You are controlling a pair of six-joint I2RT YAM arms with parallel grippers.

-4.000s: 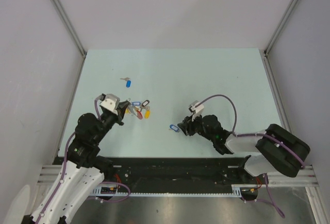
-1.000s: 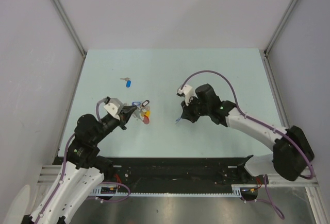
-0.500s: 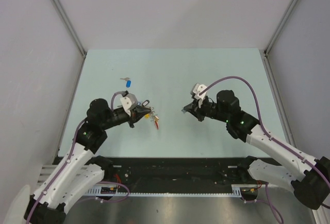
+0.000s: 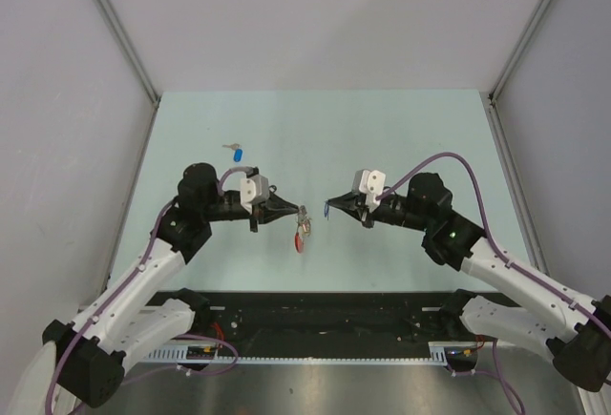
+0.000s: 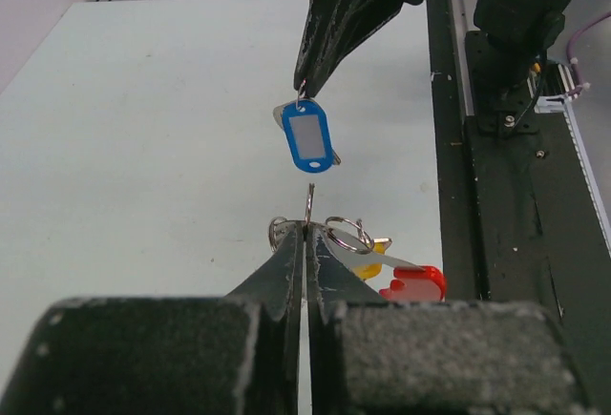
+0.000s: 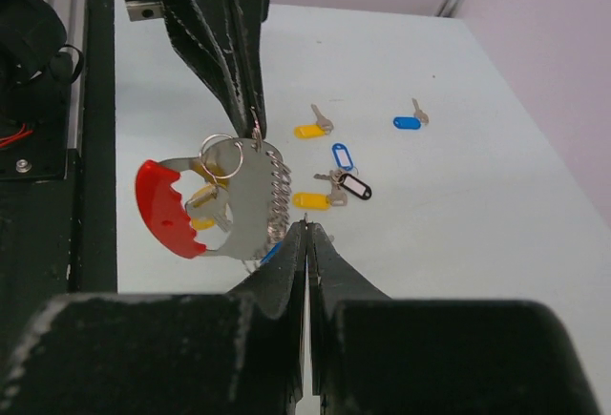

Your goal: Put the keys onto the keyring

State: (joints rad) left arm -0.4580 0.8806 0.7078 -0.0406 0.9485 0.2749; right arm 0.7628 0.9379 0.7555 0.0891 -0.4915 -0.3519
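My left gripper point(image 4: 289, 208) is shut on the keyring point(image 4: 302, 230) and holds it above the table. The keyring hangs with its red arc point(image 6: 162, 207) low and its metal links point(image 6: 278, 186) beside my right fingertips. It carries a yellow-tagged key point(image 5: 368, 264). My right gripper point(image 4: 329, 206) is shut on the small ring of a blue-tagged key point(image 5: 310, 138), which dangles just in front of my left gripper point(image 5: 307, 226). In the right wrist view my right gripper point(image 6: 305, 225) is shut, with a blue sliver of the tag point(image 6: 270, 253) below it. The two grippers face each other, a hand's width apart.
Loose keys lie on the table: a yellow one point(image 6: 307, 131), a blue one point(image 6: 406, 122), a blue one point(image 6: 342, 155), a black one point(image 6: 355, 186) and a yellow one point(image 6: 310, 200). A lone blue key point(image 4: 236, 154) lies at the far left. The black rail point(image 5: 506, 196) runs along the near edge.
The right arm has risen and the left arm has swung toward the middle. The left one carried the keyring right. The right one lifted the blue-tagged key off the table.
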